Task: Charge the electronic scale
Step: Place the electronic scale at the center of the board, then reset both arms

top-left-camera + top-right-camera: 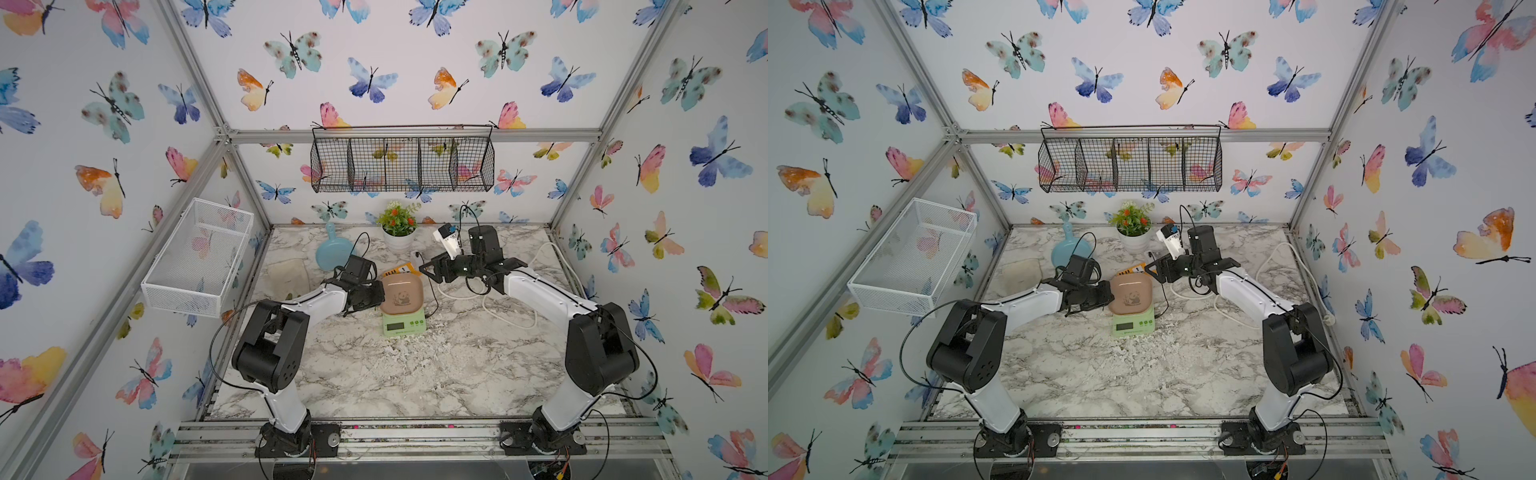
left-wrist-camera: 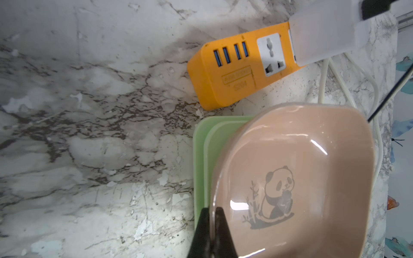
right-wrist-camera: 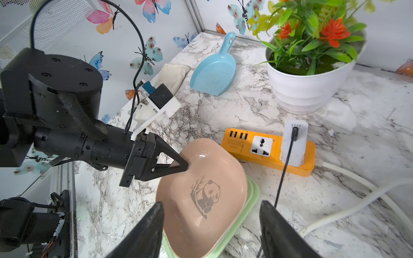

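Midway on the marbled bench (image 1: 374,374), the small pale green plastic electronic scale (image 1: 403,311) should be light and rigid. Its glossy tan-pink panda tray (image 3: 201,194) looks slippery, perhaps loose, so the base is the safer hold. The left hand (image 2: 212,214) pinches the tray rim; the right hand (image 3: 211,206) hovers open above. Just behind: orange power strip (image 3: 248,154), white charger cube (image 3: 293,143), thin black cable (image 3: 283,176) whose plug end is hidden.

White-shelled arms (image 1: 540,291) with black joints (image 1: 270,353) and cables (image 1: 210,345)

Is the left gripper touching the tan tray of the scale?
Touching: in the left wrist view the left gripper pinches the tray rim.
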`<action>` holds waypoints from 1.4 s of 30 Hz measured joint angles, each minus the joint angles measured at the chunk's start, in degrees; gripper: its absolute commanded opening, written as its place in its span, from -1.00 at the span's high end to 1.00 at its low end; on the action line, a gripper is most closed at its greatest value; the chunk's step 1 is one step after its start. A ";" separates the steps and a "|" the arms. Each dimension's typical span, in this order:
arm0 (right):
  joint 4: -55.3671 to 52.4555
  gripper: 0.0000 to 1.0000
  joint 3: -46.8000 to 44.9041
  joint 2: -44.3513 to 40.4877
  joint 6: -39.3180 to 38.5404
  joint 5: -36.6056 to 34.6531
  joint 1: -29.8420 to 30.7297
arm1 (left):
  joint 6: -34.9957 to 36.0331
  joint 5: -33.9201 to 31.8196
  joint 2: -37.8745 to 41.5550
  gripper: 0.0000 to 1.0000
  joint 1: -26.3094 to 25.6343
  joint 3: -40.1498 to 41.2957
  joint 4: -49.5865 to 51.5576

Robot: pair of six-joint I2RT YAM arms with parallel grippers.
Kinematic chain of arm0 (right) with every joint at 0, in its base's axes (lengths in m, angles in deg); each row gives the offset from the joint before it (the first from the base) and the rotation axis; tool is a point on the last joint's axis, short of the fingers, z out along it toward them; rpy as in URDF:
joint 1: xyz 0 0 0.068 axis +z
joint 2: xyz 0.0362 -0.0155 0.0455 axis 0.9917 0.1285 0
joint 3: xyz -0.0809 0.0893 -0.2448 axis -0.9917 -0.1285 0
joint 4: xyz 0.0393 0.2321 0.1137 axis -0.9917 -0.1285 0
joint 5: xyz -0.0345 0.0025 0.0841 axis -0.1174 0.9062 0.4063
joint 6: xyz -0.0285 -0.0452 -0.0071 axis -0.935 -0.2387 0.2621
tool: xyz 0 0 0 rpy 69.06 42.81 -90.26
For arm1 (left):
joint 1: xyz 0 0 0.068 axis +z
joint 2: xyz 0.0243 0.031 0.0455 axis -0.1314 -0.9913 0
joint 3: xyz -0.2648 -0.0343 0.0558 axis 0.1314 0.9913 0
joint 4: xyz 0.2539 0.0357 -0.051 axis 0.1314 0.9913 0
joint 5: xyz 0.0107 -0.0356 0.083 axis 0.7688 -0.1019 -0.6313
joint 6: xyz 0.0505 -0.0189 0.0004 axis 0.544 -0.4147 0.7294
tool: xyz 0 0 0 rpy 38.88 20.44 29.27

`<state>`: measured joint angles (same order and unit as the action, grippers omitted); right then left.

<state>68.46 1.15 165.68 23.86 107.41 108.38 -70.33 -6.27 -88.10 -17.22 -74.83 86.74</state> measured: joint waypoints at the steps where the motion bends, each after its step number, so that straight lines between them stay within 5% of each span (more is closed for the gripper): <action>1: 0.00 -0.38 -0.02 0.00 0.00 -0.13 0.00 | 0.04 -0.17 -0.37 1.00 -0.11 -0.63 0.42; 22: 2.36 -0.47 -3.02 -4.04 2.05 -7.63 -1.18 | 3.91 -3.69 -2.58 -0.15 0.90 -9.11 4.28; 31: 8.63 -0.99 -12.15 -9.86 6.36 -26.73 -5.33 | 11.32 -12.74 15.80 -0.62 6.71 6.45 -12.17; 42: 24.04 -0.98 -29.40 -15.15 8.41 -53.22 -11.65 | 23.78 -39.95 33.29 -0.96 10.54 32.61 -38.73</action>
<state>92.51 -28.25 150.54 32.27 54.19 96.73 -46.55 -46.23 -54.81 -6.69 -42.22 48.01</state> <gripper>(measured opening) 0.991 0.955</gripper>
